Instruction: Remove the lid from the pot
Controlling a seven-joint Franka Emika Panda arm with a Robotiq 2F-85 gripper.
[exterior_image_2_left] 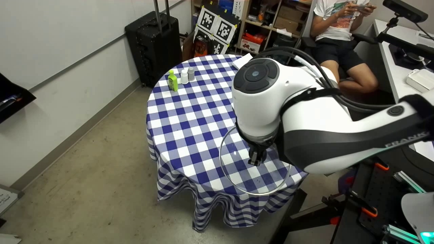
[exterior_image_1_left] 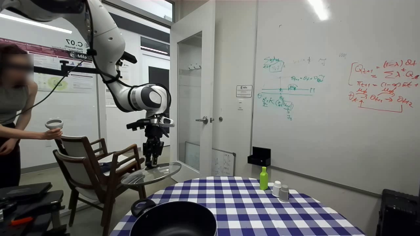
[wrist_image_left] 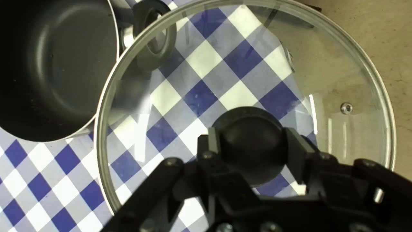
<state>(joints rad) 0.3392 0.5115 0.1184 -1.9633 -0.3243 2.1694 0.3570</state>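
Observation:
My gripper [exterior_image_1_left: 151, 165] points down and is shut on the black centre knob of the glass lid [exterior_image_1_left: 147, 176]. In the wrist view the fingers [wrist_image_left: 251, 145] press on both sides of the knob. The see-through lid [wrist_image_left: 206, 87] hangs in the air, slightly tilted in an exterior view, over the table's edge. It also shows in an exterior view [exterior_image_2_left: 237, 173] under the gripper [exterior_image_2_left: 256, 159]. The black pot [exterior_image_1_left: 174, 218] stands uncovered on the table beside the lid. In the wrist view the pot [wrist_image_left: 54, 71] has an empty dark inside, and the lid overlaps its handle.
The round table has a blue-and-white checked cloth [exterior_image_1_left: 236, 209]. A green bottle [exterior_image_1_left: 263, 178], a white shaker [exterior_image_1_left: 276, 188] and a grey shaker [exterior_image_1_left: 284, 193] stand near its far edge. A wooden chair [exterior_image_1_left: 95, 173] and a person [exterior_image_1_left: 16, 98] are beyond the lid.

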